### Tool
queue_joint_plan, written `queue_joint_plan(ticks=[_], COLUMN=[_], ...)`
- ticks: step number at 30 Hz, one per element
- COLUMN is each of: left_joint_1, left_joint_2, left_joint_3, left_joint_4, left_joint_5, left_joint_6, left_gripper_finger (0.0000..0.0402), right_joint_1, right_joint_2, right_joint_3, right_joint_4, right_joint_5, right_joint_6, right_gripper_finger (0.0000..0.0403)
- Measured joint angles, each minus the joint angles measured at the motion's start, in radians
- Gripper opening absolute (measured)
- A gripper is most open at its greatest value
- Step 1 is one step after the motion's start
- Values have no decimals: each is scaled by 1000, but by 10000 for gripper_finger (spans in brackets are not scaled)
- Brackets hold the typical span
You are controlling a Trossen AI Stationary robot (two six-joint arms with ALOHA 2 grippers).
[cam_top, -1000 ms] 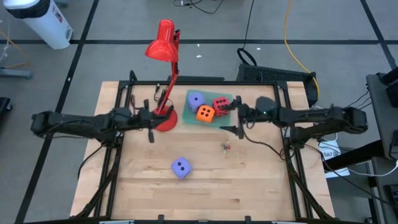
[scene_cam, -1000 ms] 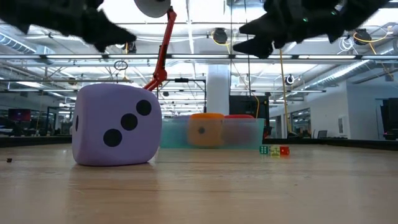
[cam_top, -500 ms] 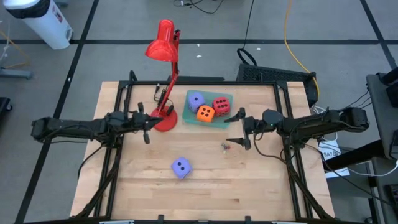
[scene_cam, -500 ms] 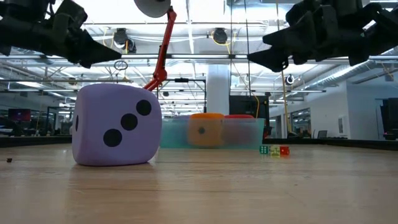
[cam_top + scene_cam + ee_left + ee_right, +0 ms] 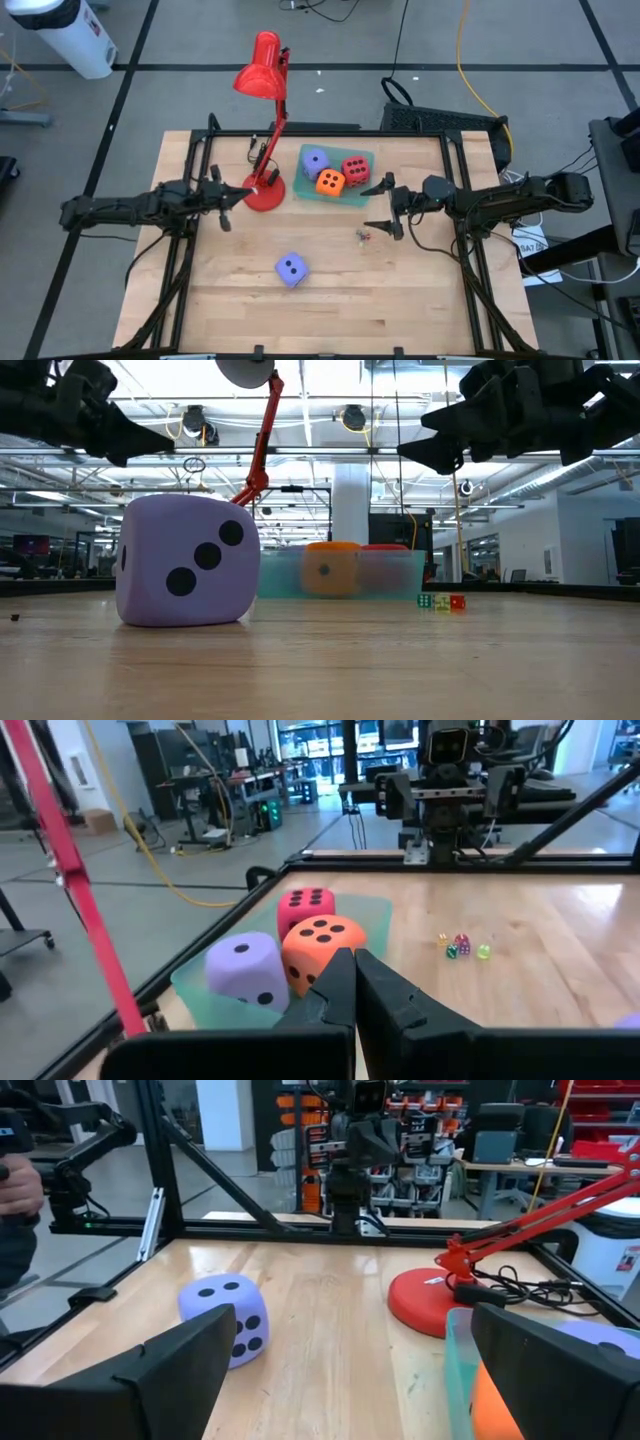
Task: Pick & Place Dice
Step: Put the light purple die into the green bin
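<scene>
Out on the bare surface (image 5: 400, 290), the lone lavender die (image 5: 291, 268) is looking squishy and light, so I'm guessing the right gripper (image 5: 383, 208), fingers spread wide, wants opposite flat faces, while the left gripper (image 5: 222, 201) is hanging back with fingers pressed together.

Four large dice: two lavender (image 5: 290, 268) (image 5: 316, 161), one orange (image 5: 331, 182), one red (image 5: 355, 168); one lamp (image 5: 264, 130); one tray (image 5: 368, 160).

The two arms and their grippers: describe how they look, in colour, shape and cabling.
Both arms are dark, slim and jointed, with black cables looping along them. The left gripper ends in two narrow black fingers that taper to a point. The right gripper has broad, flat black fingers, and a small green light glows near its wrist.
</scene>
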Motion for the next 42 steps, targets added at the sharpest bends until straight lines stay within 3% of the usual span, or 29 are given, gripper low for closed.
queue_joint_plan(ticks=[7, 23, 33, 36, 42], left_joint_1=[0, 0, 0, 0, 0], left_joint_2=[-72, -70, -70, -70, -70], left_joint_3=[0, 0, 0, 0, 0], left_joint_4=[-53, -52, -45, -45, -38], left_joint_5=[5, -8, -8, -8, -20], left_joint_6=[-6, -24, -78, -28, -31], left_gripper_finger=[0, 15, 16, 16, 7], right_joint_1=[2, 98, 104, 104, 103], right_joint_2=[0, 8, 8, 8, 8], right_joint_3=[0, 0, 1, 1, 1], right_joint_4=[0, 15, 49, 52, 51], right_joint_5=[-1, 1, 2, 7, 98], right_joint_6=[0, -125, -104, -104, -123], right_gripper_finger=[393, 393, 393, 393, 393])
